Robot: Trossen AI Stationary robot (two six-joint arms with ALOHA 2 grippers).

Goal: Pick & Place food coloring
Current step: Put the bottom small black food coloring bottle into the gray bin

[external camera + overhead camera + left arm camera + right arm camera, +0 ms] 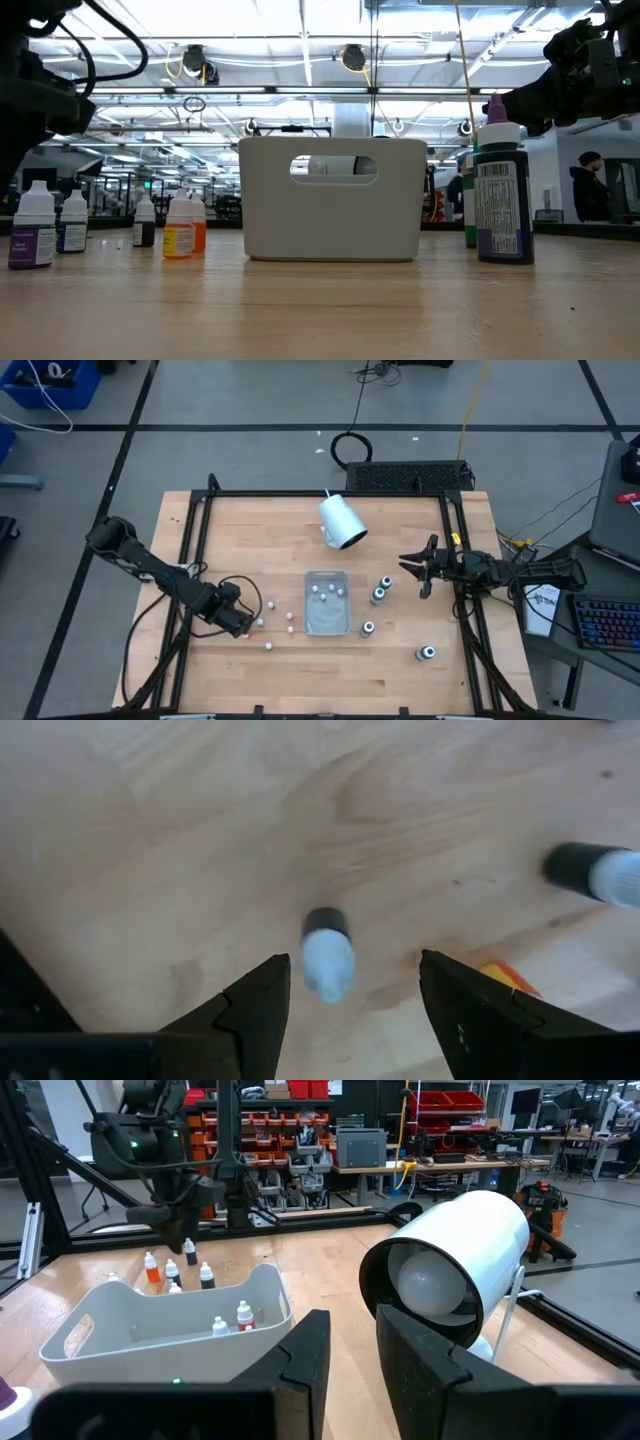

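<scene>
Seemingly unreadable labels, dark bottle (503,190), small bottles (36,232), tray (333,200).

Grey floor (250,400) crossed by dark lines, cables trailing. Blue bin (50,385) in a corner. Overhead, long bright ceiling lights (330,30). Beyond, shelving with red bins (270,1125), workbenches (440,1165).

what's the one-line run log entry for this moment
left gripper: open, over small bottle | right gripper: slightly open, empty, right of tray | tray: some bottles inside
</scene>
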